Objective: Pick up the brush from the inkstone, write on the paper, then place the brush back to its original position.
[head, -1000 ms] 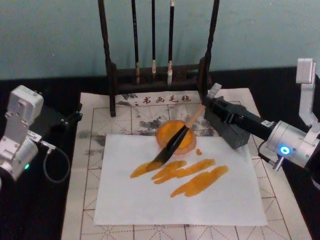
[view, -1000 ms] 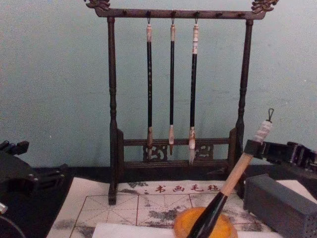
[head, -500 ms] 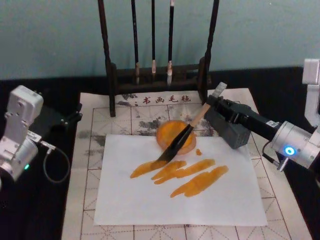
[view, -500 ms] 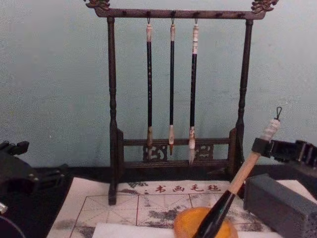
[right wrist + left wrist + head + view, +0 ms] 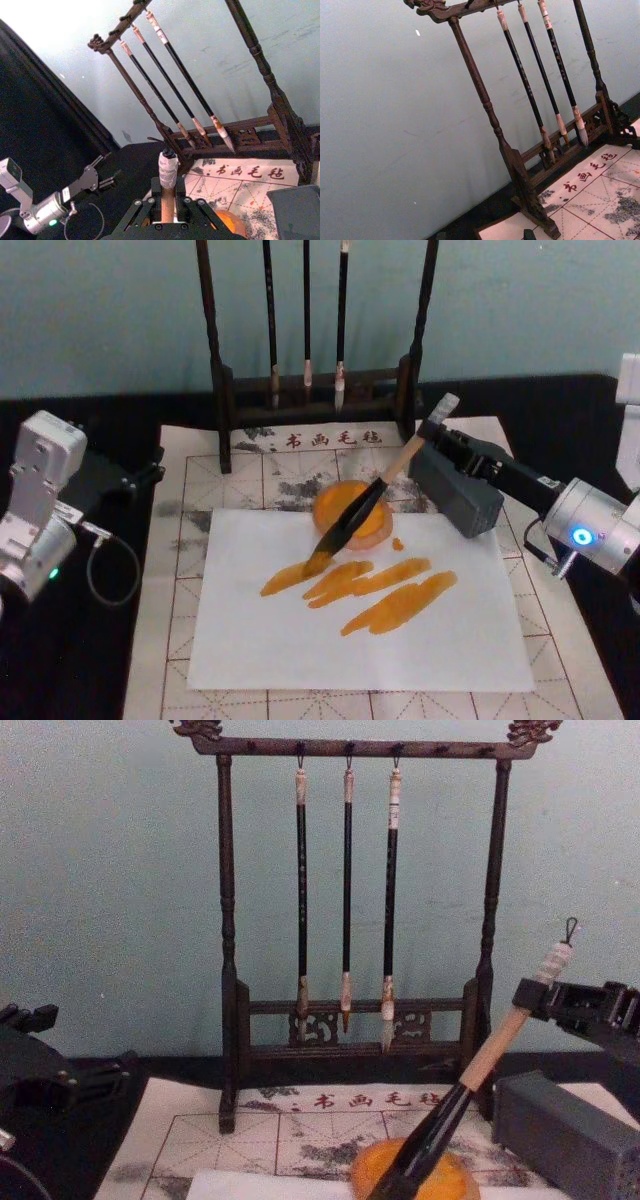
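right gripper (image 5: 432,432) clamped on brush (image 5: 360,515) near cap | shaft slants over inkstone (image 5: 328,508), tip at paper (image 5: 420,640) | advise: lay it gently on the rim, then release | left gripper (image 5: 140,478) parked at left

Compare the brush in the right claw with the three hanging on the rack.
The large brush has a thick pale handle and dark bristles; the hanging brushes have thin black handles and pale tips. It leans in the right claw; they hang upright. All have pale top caps.
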You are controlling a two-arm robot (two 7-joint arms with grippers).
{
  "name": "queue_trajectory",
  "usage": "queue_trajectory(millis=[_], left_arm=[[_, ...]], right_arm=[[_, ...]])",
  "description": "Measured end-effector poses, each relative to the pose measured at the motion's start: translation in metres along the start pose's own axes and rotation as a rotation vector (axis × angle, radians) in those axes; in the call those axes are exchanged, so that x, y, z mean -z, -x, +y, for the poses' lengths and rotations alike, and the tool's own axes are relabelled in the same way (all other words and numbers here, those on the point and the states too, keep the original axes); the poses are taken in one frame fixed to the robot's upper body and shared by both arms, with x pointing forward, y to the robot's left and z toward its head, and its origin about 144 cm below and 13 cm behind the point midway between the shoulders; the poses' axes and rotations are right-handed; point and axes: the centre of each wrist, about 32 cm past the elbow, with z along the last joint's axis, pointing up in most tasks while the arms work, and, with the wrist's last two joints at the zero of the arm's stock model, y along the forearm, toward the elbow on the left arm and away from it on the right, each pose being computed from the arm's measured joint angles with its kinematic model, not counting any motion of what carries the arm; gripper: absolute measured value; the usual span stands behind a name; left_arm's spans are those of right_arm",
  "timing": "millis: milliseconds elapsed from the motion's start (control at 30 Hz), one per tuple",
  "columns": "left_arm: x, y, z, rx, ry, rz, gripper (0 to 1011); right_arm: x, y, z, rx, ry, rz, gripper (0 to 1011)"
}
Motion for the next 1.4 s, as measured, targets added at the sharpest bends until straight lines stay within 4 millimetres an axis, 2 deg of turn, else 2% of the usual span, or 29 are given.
queue_trajectory(millis=[1400], left_arm=[[0.0000, 0.0000, 0.0000, 0.000, 0.000, 0.000, 1001]], right_arm=[[0.0001, -0.0016, 0.0023, 0.056, -0.092, 0.083, 173]])
